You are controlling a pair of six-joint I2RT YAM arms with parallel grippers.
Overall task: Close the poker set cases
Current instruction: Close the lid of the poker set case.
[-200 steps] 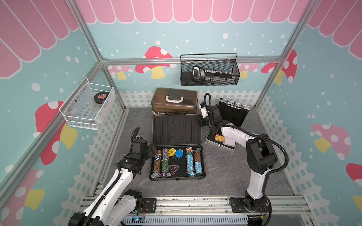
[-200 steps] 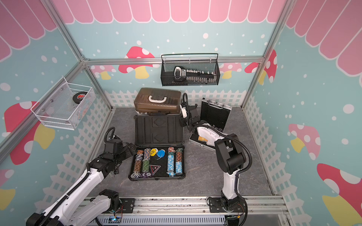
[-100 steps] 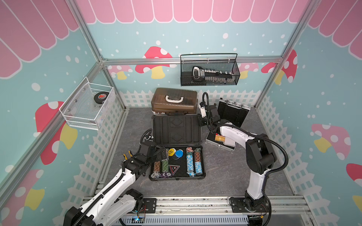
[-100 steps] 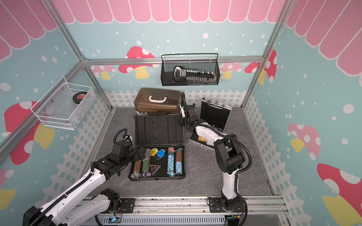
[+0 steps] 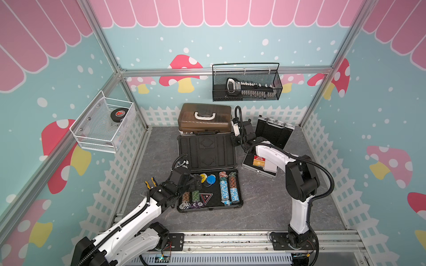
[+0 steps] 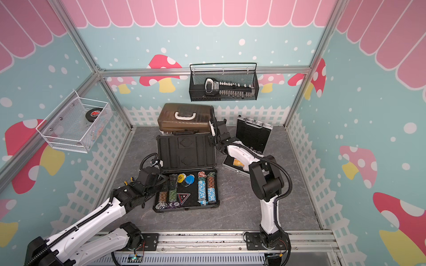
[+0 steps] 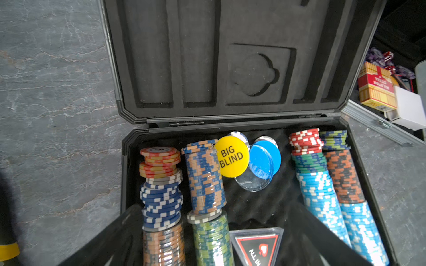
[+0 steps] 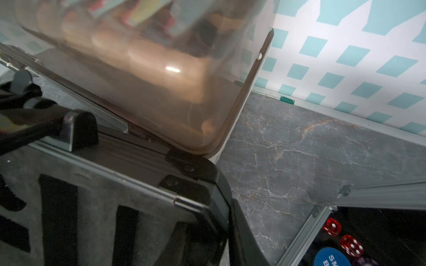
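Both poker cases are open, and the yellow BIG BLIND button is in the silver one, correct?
No: the BIG BLIND button lies in the black case, between its chip stacks, as the left wrist view shows. Both cases are open, the silver case included.

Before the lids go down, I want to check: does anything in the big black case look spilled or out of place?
Yes. Loose chips lie scattered at the near left corner of the black case, out of their rows. The yellow BIG BLIND button and the blue button look tilted, not flat.
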